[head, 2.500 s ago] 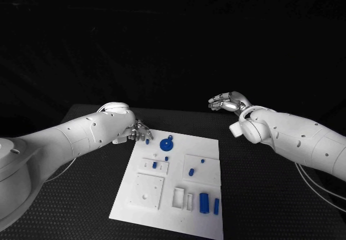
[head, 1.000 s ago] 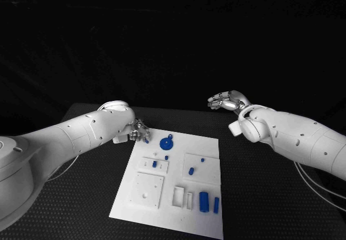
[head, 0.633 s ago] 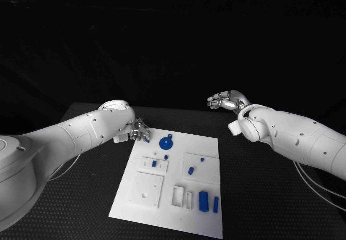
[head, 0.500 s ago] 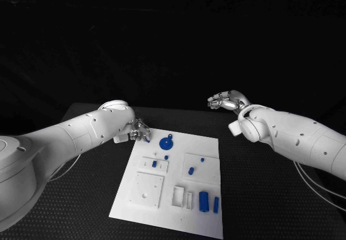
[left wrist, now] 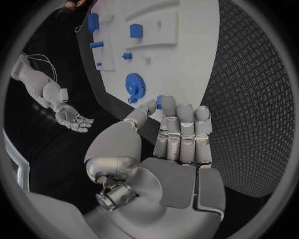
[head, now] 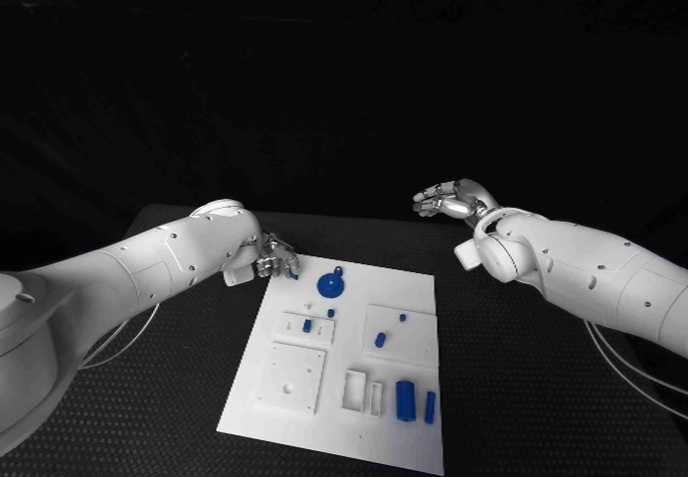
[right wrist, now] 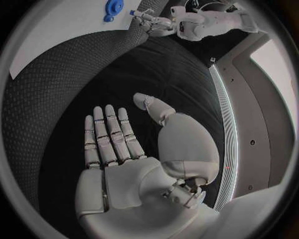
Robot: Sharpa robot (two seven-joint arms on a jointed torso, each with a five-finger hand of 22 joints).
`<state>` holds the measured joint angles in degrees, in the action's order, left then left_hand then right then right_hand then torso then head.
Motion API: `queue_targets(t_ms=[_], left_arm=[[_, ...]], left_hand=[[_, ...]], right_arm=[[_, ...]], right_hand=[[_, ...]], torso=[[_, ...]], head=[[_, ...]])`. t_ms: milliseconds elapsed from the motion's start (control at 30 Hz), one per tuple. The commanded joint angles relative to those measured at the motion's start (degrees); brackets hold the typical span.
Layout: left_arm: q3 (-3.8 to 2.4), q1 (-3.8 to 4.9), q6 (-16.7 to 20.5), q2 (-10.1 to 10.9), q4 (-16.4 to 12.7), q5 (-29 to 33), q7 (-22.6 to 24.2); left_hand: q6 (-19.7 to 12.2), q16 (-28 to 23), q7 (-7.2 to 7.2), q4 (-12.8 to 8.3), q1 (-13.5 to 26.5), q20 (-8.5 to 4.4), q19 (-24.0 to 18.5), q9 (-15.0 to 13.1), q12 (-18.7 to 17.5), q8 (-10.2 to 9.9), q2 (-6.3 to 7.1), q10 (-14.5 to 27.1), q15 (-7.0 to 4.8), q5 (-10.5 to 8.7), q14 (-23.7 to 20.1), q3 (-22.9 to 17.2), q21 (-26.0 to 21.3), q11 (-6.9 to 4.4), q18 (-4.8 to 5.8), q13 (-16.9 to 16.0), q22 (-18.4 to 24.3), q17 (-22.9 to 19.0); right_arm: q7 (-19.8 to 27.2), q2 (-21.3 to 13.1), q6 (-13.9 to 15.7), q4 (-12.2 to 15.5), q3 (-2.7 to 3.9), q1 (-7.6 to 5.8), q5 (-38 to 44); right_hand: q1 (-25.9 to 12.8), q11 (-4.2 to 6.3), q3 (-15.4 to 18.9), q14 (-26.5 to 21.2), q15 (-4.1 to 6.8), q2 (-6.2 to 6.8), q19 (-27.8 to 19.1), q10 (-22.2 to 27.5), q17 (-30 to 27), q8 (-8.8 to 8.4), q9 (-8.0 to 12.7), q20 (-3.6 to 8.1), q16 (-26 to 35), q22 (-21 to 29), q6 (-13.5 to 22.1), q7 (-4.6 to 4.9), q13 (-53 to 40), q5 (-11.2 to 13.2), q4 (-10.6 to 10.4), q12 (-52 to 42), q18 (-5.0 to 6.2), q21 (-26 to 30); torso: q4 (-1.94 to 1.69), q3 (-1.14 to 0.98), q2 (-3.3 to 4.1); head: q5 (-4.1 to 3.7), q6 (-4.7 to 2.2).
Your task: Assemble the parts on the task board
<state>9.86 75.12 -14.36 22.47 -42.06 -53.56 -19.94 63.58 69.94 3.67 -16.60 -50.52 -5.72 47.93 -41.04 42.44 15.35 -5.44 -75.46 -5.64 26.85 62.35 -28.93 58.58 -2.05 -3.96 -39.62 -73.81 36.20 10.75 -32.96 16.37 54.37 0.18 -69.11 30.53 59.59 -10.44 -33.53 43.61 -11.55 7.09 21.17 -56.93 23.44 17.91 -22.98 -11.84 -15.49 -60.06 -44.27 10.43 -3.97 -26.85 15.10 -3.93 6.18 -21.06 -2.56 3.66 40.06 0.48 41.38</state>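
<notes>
The white task board (head: 416, 298) lies in the middle of the table. A blue gear (head: 330, 287) lies near its far edge, also seen in the left wrist view (left wrist: 132, 85). My left hand (head: 272, 261) is at the board's far left corner. Its thumb and a finger pinch a small blue part (left wrist: 159, 101), which the right wrist view shows at the fingertips (right wrist: 132, 12). My right hand (head: 451, 204) hangs beyond the board's far right, its fingers (right wrist: 109, 132) spread and the palm bare.
Further small blue parts sit on the board: four short ones (head: 307, 326) (head: 380, 341) mid-board and two longer blocks (head: 406, 398) (head: 429, 408) near the front right corner. White recessed plates (head: 294, 380) take up the front left. Black textured table (head: 545, 397) surrounds the board.
My left arm has shifted slightly and its hand has moved a little towards the gear at the same corner. The right hand has not moved.
</notes>
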Motion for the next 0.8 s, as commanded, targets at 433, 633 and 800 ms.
queue_targets(t_ms=[433, 633, 800], left_arm=[[-0.03, 1.6, 0.5, 7.5, -13.6, 2.6, -2.1], [0.11, 1.61, 1.7, 11.1, -20.3, -1.7, -3.0], [1.79, 1.6, 3.4, 14.4, -26.9, -5.5, -3.8]], left_hand=[[2.0, 1.1, -1.39, -0.3, -0.9, -5.59, 0.7, -3.2, 0.9, 1.8, -0.4, -2.3, -0.42, 3.3, 1.2, 0.1, 0.8, -1.66, 0.3, -0.6, -0.6, 0.4], [2.1, 1.3, -1.48, -0.3, -1.0, -5.64, 0.7, -3.4, 1.0, 1.8, -0.24, -2.5, -0.46, 3.56, 1.3, 0.1, 0.9, -1.75, 0.27, -0.7, -0.8, 0.4], [2.2, 1.5, -1.53, -0.3, -1.1, -5.67, 0.8, -3.6, 1.1, 1.9, -0.18, -2.6, -0.49, 3.58, 1.4, 0.1, 1.0, -1.81, 0.25, -0.7, -0.9, 0.5]], right_arm=[[0.5, 0.0, -0.2, -0.3, 0.01, 0.01, -0.3], [0.5, 0.0, -0.3, -0.4, 0.01, 0.04, -0.3], [0.5, -0.3, -0.3, -0.4, 0.0, 0.16, -0.3]], right_hand=[[-0.4, -0.34, 0.3, 0.1, -0.41, -0.05, -0.1, 0.0, -0.1, 0.07, 0.1, 0.01, 0.1, -0.1, -0.1, 0.37, 0.0, -0.4, -0.1, 0.1, -0.93, 0.2], [-0.4, -0.33, 0.3, 0.1, -0.41, -0.06, -0.1, 0.0, -0.1, 0.07, 0.1, 0.01, 0.1, -0.1, -0.1, 0.37, 0.0, -0.4, -0.1, 0.1, -0.93, 0.2], [-0.4, -0.33, 0.3, 0.1, -0.4, -0.06, -0.1, 0.0, -0.1, 0.08, 0.1, 0.02, 0.1, -0.1, -0.1, 0.36, 0.0, -0.4, -0.1, 0.1, -0.93, 0.3]], torso=[[-0.37, -0.21, -0.57], [-0.47, -0.26, -0.78], [-0.44, -0.2, -0.69]], head=[[0.19, 0.1], [0.26, 0.34], [0.28, 0.44]])
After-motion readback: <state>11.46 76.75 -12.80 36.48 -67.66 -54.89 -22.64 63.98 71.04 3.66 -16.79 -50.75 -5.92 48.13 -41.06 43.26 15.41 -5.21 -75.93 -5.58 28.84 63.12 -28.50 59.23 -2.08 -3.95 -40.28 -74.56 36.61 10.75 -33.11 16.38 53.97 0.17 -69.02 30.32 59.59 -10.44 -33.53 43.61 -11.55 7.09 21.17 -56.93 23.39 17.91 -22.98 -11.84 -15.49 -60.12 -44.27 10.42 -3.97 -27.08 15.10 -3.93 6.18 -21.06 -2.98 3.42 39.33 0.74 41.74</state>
